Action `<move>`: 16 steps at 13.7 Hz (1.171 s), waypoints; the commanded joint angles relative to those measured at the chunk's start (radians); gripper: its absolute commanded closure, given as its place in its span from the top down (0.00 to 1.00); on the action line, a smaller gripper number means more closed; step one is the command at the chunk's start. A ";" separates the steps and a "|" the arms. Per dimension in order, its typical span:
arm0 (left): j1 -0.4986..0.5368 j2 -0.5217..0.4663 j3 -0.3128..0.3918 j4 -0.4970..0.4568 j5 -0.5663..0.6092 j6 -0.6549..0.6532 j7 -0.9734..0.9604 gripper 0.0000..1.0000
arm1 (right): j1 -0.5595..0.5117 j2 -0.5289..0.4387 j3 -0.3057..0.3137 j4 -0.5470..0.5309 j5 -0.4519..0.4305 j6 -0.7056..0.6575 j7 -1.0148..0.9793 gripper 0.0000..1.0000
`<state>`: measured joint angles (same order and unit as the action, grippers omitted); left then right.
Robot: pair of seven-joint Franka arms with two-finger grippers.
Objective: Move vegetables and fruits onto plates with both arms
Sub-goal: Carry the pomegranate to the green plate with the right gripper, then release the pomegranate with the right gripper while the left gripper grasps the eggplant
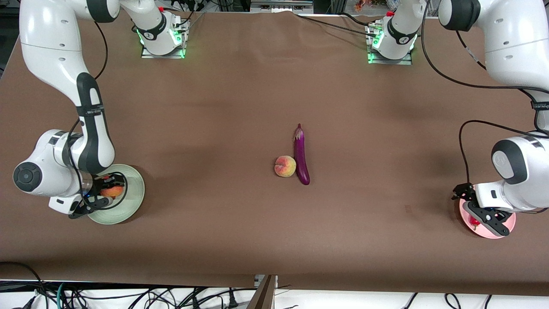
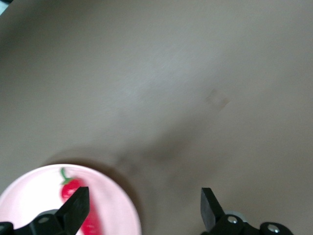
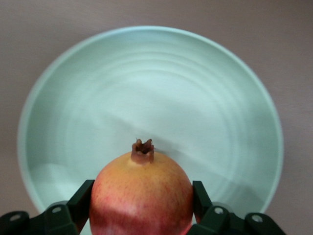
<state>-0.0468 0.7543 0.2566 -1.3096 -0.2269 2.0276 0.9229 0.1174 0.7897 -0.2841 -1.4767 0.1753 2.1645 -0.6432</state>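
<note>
My right gripper [image 1: 107, 193] is shut on the red pomegranate [image 1: 112, 191] over the pale green plate [image 1: 133, 189]. In the right wrist view its fingers [image 3: 85, 193] press both sides of the pomegranate [image 3: 142, 196], crown tip up, above the green plate [image 3: 146, 88]. My left gripper [image 1: 489, 219] is open and empty over the pink plate [image 1: 482, 229], where the red chili pepper [image 1: 474, 221] lies. In the left wrist view the gripper [image 2: 144, 198] straddles the plate's rim [image 2: 117, 205], one finger above the chili [image 2: 73, 188]. The peach [image 1: 285, 166] and purple eggplant [image 1: 301, 154] lie touching at the table's middle.
The brown table cloth [image 1: 223, 107] is bare around the peach and eggplant. The two arm bases [image 1: 163, 38] stand along the table's edge farthest from the front camera. Cables hang below the table's near edge.
</note>
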 commanded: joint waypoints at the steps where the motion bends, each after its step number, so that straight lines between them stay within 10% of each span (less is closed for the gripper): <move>1: -0.066 -0.059 0.004 -0.027 -0.014 -0.105 -0.218 1.00 | -0.041 0.016 0.010 0.002 -0.005 0.053 -0.062 0.30; 2: -0.096 -0.070 0.004 -0.030 -0.015 -0.128 -0.298 1.00 | -0.041 0.017 0.010 0.002 -0.002 0.054 -0.059 0.41; 4: -0.140 -0.095 -0.026 -0.066 -0.028 -0.138 -0.465 1.00 | -0.039 0.007 0.011 0.004 0.015 0.054 -0.049 0.98; 12: -0.313 -0.140 -0.246 -0.198 -0.022 -0.037 -1.068 1.00 | 0.082 -0.015 0.022 0.187 0.127 -0.262 0.196 1.00; 16: -0.502 -0.265 -0.247 -0.489 -0.020 0.194 -1.214 1.00 | 0.168 -0.026 0.022 0.185 0.202 -0.268 0.342 1.00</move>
<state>-0.4645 0.6086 -0.0083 -1.5739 -0.2292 2.0763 -0.2230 0.2688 0.7684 -0.2575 -1.2926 0.3153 1.9143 -0.3327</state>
